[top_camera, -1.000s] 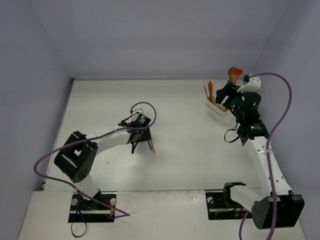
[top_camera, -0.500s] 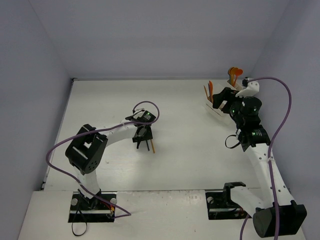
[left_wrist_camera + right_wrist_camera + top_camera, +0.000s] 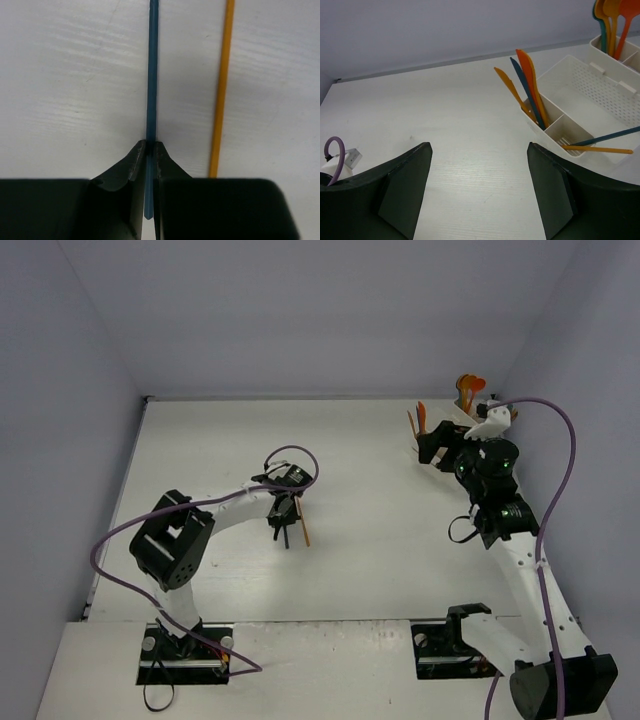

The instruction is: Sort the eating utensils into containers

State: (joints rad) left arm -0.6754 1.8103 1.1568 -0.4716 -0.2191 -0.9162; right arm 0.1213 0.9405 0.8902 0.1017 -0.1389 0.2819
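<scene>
Top view: bright, even, diffuse light; the matte white tabletop reads flat and uniform. Only a faint, short shadow sits under the black two-finger left gripper (so I put the source overhead). Left wrist view: the thin dark-blue plastic utensil handle and the tabletop grain are sharp, while the left gripper's fingers go underexposed toward the bottom edge. Right wrist view: the right gripper's black fingers look dark and slightly soft, and the white translucent plastic bins hold detail.

Table: blue utensil, orange utensil, bins
</scene>
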